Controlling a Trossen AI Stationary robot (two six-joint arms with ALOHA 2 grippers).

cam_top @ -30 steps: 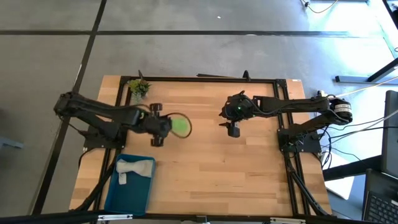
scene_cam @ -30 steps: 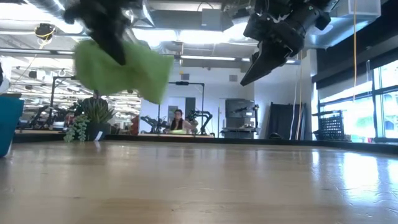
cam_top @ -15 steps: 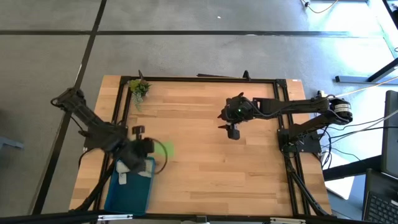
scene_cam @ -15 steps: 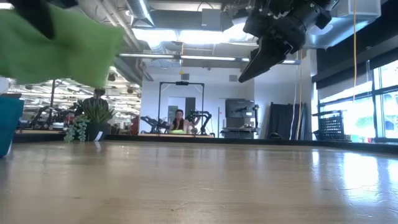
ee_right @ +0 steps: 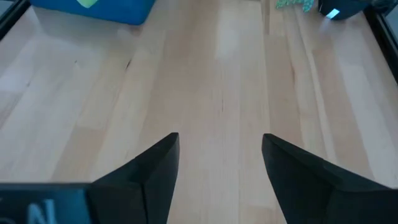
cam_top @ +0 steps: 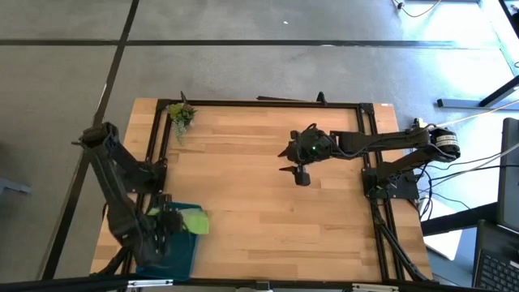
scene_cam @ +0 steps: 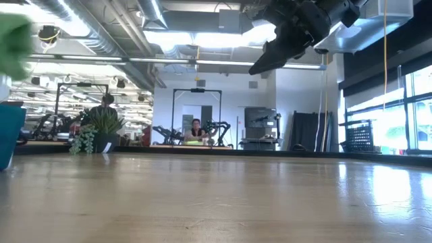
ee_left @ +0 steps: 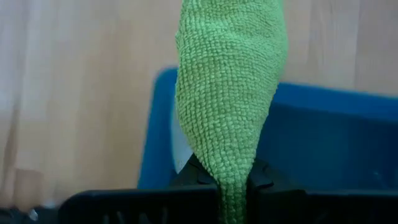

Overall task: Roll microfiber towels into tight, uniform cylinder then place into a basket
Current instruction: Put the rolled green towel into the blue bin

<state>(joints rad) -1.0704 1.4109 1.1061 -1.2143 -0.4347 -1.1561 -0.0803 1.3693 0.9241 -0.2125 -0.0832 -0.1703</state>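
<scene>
The lime green microfiber towel [cam_top: 190, 221], unrolled, hangs over the far end of the teal-blue basket [cam_top: 180, 250] at the table's near left corner. My left gripper [cam_top: 167, 225] is shut on it. In the left wrist view the green towel [ee_left: 227, 93] reaches away from the fingers, with the basket [ee_left: 329, 143] below and a pale cloth [ee_left: 181, 148] showing in it. The low view catches only a blurred bit of the green towel [scene_cam: 13, 42] at its left edge. My right gripper [cam_top: 297, 168] hovers open above the table's middle, holding nothing. My left gripper pinches the green towel between its two fingers partway along. The fingers slant steeply down. Most of the towel sticks out beyond them toward the table's right. The towel is lifted clear above the basket.
A small green plant [cam_top: 181, 115] stands at the far left corner. A black frame [cam_top: 268, 103] runs round the table's edges. Bare wood [ee_right: 217, 93] lies under and ahead of my right gripper [ee_right: 221, 149]. Beyond the table the low view shows a person [scene_cam: 195, 130] seated far off.
My left gripper has swung from left of the table's middle toward the near left corner, carrying the green towel clear of the table to above the basket. Its wrist has rolled on the way. It has stayed shut.
</scene>
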